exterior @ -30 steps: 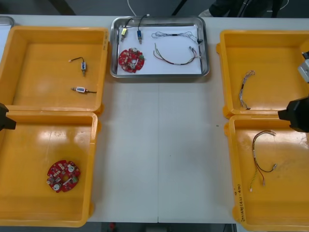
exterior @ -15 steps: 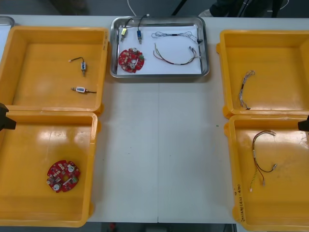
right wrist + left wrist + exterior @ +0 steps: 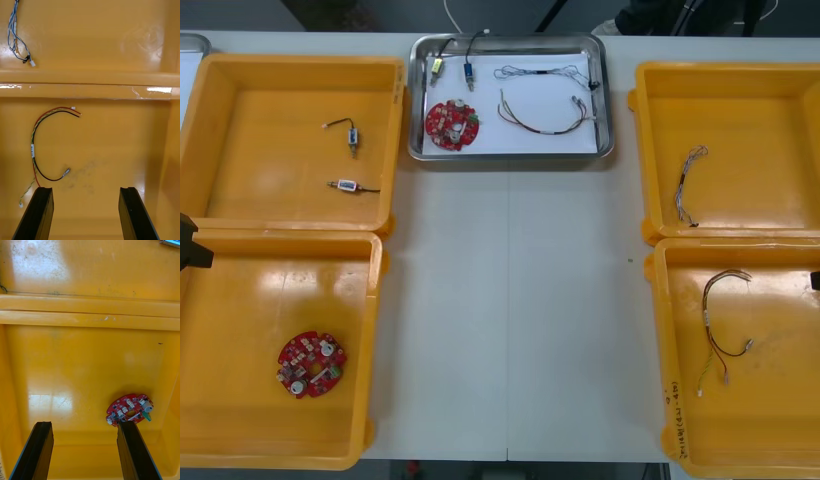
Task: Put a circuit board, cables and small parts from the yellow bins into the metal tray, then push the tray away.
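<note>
Black right gripper (image 3: 85,189) withdrawn rightward; metal tray (image 3: 608,100) unmoved.

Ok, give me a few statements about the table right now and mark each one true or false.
1. A red circuit board lies in the metal tray. True.
2. The near left bin is bare. False: the near left bin holds a second circuit board.
3. The right gripper is shut on the red and yellow cable. False: the right gripper is open, and the red and yellow cable lies loose in the near right bin.
4. Two small metal parts lie in the far left bin. True.
5. The left gripper is open and holds nothing. True.
</note>
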